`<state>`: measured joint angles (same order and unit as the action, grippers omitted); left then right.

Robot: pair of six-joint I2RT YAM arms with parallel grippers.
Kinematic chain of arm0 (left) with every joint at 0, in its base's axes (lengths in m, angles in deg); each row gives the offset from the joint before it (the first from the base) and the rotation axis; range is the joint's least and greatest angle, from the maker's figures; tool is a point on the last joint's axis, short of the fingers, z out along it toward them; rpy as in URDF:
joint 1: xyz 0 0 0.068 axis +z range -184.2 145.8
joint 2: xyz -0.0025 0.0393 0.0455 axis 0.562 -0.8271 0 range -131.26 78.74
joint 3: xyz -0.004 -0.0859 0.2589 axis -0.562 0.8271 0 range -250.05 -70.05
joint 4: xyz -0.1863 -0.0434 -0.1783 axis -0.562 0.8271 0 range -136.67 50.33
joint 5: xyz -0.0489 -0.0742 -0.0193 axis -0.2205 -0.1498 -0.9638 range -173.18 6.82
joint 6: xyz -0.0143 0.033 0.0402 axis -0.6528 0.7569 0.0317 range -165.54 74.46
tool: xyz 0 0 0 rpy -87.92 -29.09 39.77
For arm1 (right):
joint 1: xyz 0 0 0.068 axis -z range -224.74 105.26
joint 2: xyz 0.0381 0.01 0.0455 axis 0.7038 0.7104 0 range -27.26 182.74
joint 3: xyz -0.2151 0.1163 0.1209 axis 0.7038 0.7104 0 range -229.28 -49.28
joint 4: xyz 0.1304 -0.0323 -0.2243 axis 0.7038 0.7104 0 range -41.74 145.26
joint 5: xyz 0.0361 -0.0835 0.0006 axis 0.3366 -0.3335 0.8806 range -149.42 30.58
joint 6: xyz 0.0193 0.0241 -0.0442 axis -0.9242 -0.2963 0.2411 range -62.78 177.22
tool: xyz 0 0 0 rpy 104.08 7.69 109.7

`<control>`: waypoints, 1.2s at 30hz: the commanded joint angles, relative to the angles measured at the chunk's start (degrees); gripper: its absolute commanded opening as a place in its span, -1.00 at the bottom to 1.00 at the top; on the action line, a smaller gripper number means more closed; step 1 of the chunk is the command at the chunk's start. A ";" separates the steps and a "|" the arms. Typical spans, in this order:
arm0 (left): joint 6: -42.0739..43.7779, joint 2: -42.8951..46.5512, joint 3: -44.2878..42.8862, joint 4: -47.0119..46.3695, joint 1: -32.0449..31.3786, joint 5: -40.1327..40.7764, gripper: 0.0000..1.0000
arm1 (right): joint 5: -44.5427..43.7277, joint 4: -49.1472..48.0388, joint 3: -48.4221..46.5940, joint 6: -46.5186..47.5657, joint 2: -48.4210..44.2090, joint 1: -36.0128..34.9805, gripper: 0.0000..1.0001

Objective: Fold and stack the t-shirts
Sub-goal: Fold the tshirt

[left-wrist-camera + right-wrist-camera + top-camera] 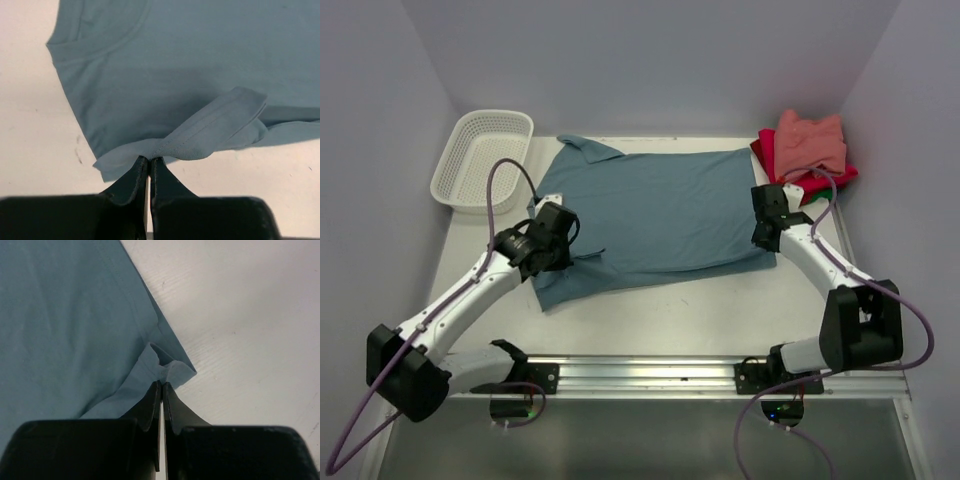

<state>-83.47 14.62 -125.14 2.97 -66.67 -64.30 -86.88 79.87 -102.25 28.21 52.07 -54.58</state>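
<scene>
The dusty teal-blue t-shirt lies spread across the middle of the table. My left gripper is shut on its near left sleeve; the pinched hem lifts off the table in front of the gripper. My right gripper is shut on the shirt's near right corner, which bunches at the gripper. A stack of folded t-shirts sits at the far right: salmon-pink on top, red below, a sliver of green under that.
A white mesh basket stands at the far left corner by the left wall. Purple cables loop off both arms. A metal rail runs along the near edge. Grey walls close in the left, back and right.
</scene>
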 commanded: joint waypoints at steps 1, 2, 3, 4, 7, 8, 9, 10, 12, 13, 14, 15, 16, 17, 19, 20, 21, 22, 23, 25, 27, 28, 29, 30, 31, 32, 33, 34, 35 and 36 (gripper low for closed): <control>10.75 -4.07 -1.42 -9.64 5.30 2.23 -1.00 | -2.50 -3.66 -4.50 -0.08 2.66 0.27 -1.00; 11.82 -6.26 -1.42 -10.53 6.01 2.22 -1.00 | -2.94 -3.67 -5.64 0.01 3.54 0.27 -1.00; 12.44 -7.41 -2.38 -10.97 6.54 3.09 -1.00 | -3.90 -3.93 -6.17 0.19 5.03 0.27 -1.00; 13.66 -8.56 -2.91 -11.85 6.71 3.36 -1.00 | -4.26 -4.37 -6.62 0.36 6.00 0.27 -1.00; 16.13 -12.16 -4.67 -14.48 7.15 4.50 -1.00 | -5.06 -5.07 -8.11 0.54 8.91 0.27 -1.00; 16.57 -13.04 -5.20 -14.93 7.16 4.51 -1.00 | -5.23 -5.16 -8.90 0.45 9.61 0.27 -1.00; 16.92 -14.62 -5.64 -15.37 7.42 4.33 -1.00 | -5.49 -5.51 -9.08 0.36 10.31 0.27 -1.00; 17.62 -15.33 -6.43 -16.41 7.59 4.07 -1.00 | -5.93 -5.77 -9.25 0.36 11.28 0.27 -1.00; 18.33 -17.34 -7.31 -17.56 7.86 3.19 -1.00 | -6.37 -6.39 -9.52 0.36 12.34 0.27 -1.00; 18.86 -18.05 -8.18 -18.35 7.86 2.75 -1.00 | -6.55 -6.57 -9.52 0.28 13.30 0.27 -1.00; 19.12 -18.76 -8.71 -18.53 7.95 2.57 -1.00 | -6.72 -6.74 -9.69 0.01 13.65 0.27 -1.00; 19.39 -20.07 -9.15 -18.80 7.95 2.31 -1.00 | -6.73 -6.74 -9.78 -0.08 14.18 0.35 -1.00; 19.82 -20.69 -10.11 -19.41 7.95 2.05 -1.00 | -6.81 -7.00 -9.78 -0.42 14.71 0.35 -1.00; 20.00 -21.13 -10.56 -19.50 7.95 2.04 -1.00 | -6.73 -7.09 -9.96 -0.52 15.32 0.27 -1.00; 20.53 -22.45 -11.88 -19.50 7.95 2.04 -1.00 | -6.81 -7.27 -9.87 -1.04 15.59 0.27 -1.00; 20.79 -22.98 -12.14 -19.68 7.95 2.13 -1.00 | -7.34 -7.62 -9.70 -1.04 15.59 0.27 -1.00; 21.14 -23.24 -12.49 -19.94 7.95 2.31 -1.00 | -7.60 -7.80 -9.70 -1.04 15.59 0.27 -1.00; 21.49 -23.42 -12.67 -20.03 8.03 2.57 -1.00 | -7.95 -7.88 -9.70 -1.13 15.68 0.35 -1.00; 21.67 -23.77 -12.85 -20.03 8.12 2.57 -1.00 | -8.04 -7.97 -9.87 -1.31 15.77 0.35 -1.00; 21.94 -24.56 -13.46 -20.20 8.47 2.57 -1.00 | -8.48 -7.89 -10.13 -1.48 15.94 0.44 -1.00; 22.11 -25.26 -14.08 -20.64 8.74 2.40 -1.00 | -9.01 -7.89 -10.40 -1.66 16.29 0.53 -1.00; 22.37 -25.62 -14.34 -20.91 8.83 2.22 -1.00 | -9.19 -7.89 -10.40 -1.83 16.38 0.70 -1.00; 22.46 -25.88 -14.69 -20.91 8.91 2.05 -1.00 | -9.27 -7.97 -10.40 -2.01 16.38 0.62 -1.00; 22.64 -26.75 -15.56 -20.73 9.00 1.87 -1.00 | -9.36 -8.15 -10.49 -2.18 16.73 0.79 -1.00; 22.73 -27.11 -16.10 -20.73 9.09 1.87 -1.00 | -9.54 -8.15 -10.57 -2.27 16.82 0.88 -1.00; 22.90 -27.55 -16.54 -20.56 9.09 1.78 -1.00 | -9.63 -8.15 -10.84 -2.45 17.17 0.88 -1.00; 22.90 -28.25 -17.06 -20.56 9.18 1.69 -1.00 | -9.63 -8.24 -11.01 -2.36 17.35 1.06 -1.00; 23.08 -28.60 -17.94 -20.38 9.26 1.34 -1.00 | -9.45 -8.24 -11.19 -2.45 17.96 1.23 -1.00; 23.08 -29.13 -18.29 -20.38 9.27 1.17 -1.00 | -9.36 -8.24 -11.62 -2.54 18.14 1.15 -1.00; 23.08 -29.48 -18.91 -20.21 9.35 0.99 -1.00 | -9.36 -8.41 -11.89 -2.54 18.49 1.15 -1.00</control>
<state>-61.96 -14.06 -140.46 -14.88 -57.99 -62.90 -93.33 73.77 -111.32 27.18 69.56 -53.93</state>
